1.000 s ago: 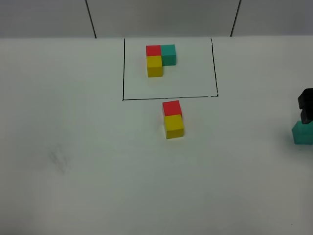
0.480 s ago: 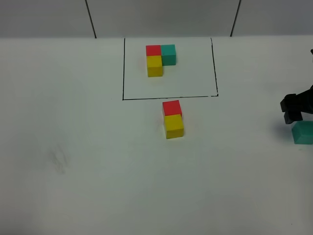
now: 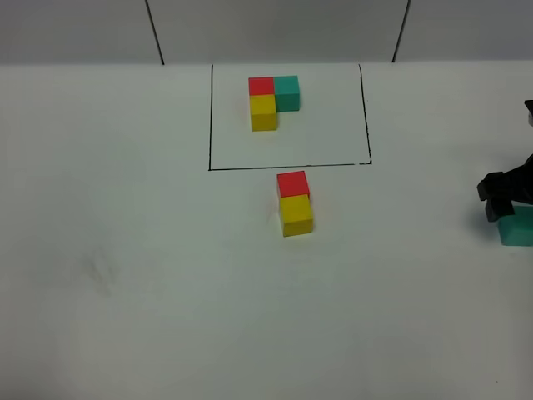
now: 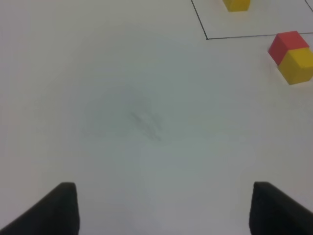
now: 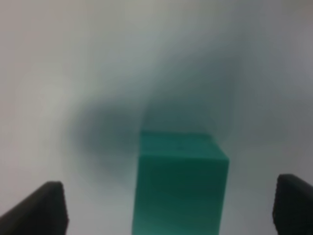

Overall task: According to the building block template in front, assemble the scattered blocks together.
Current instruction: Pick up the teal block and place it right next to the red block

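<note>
- The teal cube sits alone at the far right edge of the table, well apart from the other loose blocks.
- The right gripper hangs over it with its jaws wide apart. The cube lies between the fingertips with a gap on each side, so we hold nothing yet.
- The left gripper is spread wide over bare table and is also empty.
- The red cube and yellow cube touch face to face, just outside the near line of the black outline.
- We judge the teal cube light, rigid and smooth-faced, and unlikely to break. Its flat sides could slip or twist under an off-centre pinch.
- We would take it on two opposite side faces — centred and squared to the jaws — so it sets down flush.
- There is no container here. The outline frames only the building block template, whose teal cube sits beside the red one.
</note>
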Available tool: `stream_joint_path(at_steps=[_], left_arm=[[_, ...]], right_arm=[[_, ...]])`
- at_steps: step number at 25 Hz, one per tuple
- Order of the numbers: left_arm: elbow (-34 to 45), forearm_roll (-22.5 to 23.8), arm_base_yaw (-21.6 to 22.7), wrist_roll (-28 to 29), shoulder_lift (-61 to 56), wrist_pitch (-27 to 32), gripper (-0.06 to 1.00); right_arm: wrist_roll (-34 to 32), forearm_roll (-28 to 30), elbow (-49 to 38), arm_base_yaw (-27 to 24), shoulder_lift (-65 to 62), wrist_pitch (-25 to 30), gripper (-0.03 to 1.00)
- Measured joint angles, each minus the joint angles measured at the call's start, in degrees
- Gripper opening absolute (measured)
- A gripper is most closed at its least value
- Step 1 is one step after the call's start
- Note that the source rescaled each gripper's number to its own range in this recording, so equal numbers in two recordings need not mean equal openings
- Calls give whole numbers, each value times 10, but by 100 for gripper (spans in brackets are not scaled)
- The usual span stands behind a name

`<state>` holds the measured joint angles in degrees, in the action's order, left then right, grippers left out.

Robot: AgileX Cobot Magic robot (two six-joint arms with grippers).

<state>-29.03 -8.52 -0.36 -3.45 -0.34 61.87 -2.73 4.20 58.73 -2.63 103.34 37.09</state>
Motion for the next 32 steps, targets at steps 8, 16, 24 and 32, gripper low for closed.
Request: stream_joint_path(at_steps=[8,16,24,32], left_arm=[[0,0,0,0,0,0,69],[0,0,0,0,0,0,69],[0,0,0,0,0,0,69],[0,0,0,0,0,0,69]], right_arm=[[3,-3,0,-27,18,-4,73],[21,-33,0,-28,35,-10,73],[24,-37,0,-28,52,-10,65],[35,-35,0,-26,52,-10,1]])
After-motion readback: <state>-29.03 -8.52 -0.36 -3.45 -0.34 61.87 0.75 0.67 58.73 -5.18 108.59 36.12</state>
